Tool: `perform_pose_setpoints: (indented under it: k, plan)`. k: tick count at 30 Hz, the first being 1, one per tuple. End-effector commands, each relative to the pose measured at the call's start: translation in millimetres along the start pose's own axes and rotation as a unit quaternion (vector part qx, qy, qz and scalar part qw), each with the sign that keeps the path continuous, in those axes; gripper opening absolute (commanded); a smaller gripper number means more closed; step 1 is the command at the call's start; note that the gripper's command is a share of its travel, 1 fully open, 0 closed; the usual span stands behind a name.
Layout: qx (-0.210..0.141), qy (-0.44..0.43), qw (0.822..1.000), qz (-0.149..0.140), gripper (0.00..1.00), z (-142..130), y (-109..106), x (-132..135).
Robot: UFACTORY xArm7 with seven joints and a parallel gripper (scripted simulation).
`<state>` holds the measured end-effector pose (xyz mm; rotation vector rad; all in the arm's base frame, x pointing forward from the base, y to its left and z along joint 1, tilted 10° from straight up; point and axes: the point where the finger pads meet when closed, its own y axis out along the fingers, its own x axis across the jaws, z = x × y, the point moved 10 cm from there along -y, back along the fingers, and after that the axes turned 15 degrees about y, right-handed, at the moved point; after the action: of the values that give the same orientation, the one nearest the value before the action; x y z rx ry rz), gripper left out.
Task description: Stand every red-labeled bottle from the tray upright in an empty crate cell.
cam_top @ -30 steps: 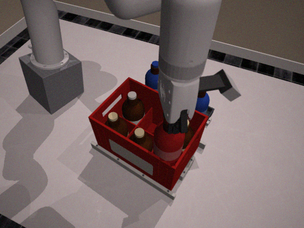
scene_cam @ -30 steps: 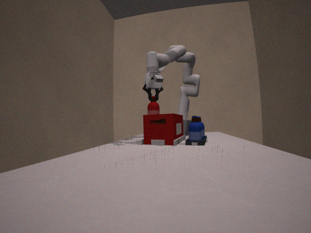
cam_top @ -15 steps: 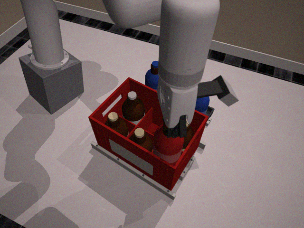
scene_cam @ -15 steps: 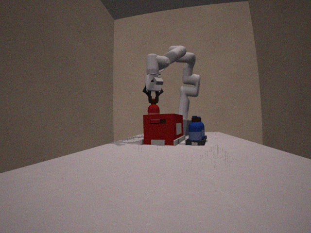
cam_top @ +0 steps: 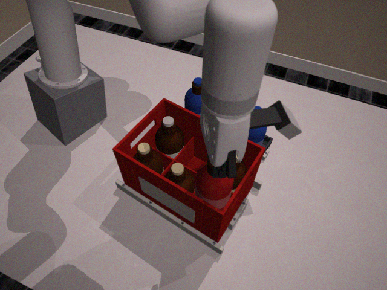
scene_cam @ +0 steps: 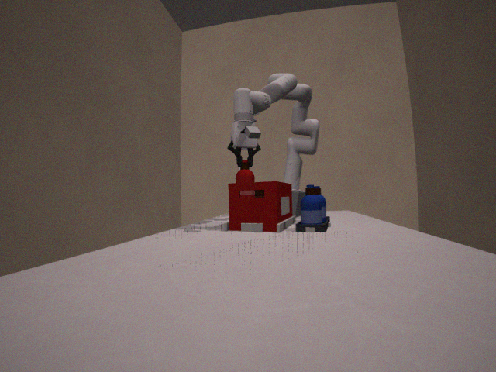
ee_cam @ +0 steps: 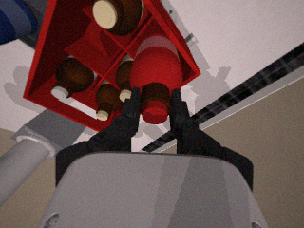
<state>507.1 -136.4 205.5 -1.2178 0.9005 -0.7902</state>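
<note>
The red-labeled bottle (cam_top: 214,187) hangs upright with its lower body inside the crate's (cam_top: 175,199) near right cell, its shoulder and red cap (ee_cam: 155,113) above the rim; I cannot tell whether its base touches the crate floor. My gripper (ee_cam: 155,98) is clamped on the bottle's brown neck just below the cap, the dark fingers pressed against either side and standing partly apart at the neck's width. In the exterior view the gripper (scene_cam: 244,156) points straight down over the crate (scene_cam: 259,206), with the bottle's red shoulder (scene_cam: 244,176) showing above the top edge. Four brown bottles with pale caps (cam_top: 169,137) stand in other cells of the crate. The crate sits on light rails (cam_top: 169,215) on the white table (cam_top: 312,202). Just behind the crate, two blue-labeled bottles (scene_cam: 312,206) stand upright on the dark tray (scene_cam: 312,226). The arm's grey pedestal (cam_top: 67,106) stands well apart to the left in the top view.
</note>
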Motion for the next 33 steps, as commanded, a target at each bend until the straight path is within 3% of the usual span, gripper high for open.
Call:
perform_pose_setpoints:
  k: [1, 33]
  plan:
    - [0.002, 0.000, 1.000, -0.002, 0.00, 0.6, -1.0, 0.9]
    - [0.002, 0.000, 1.000, -0.002, 0.00, 0.6, 2.4, 1.0]
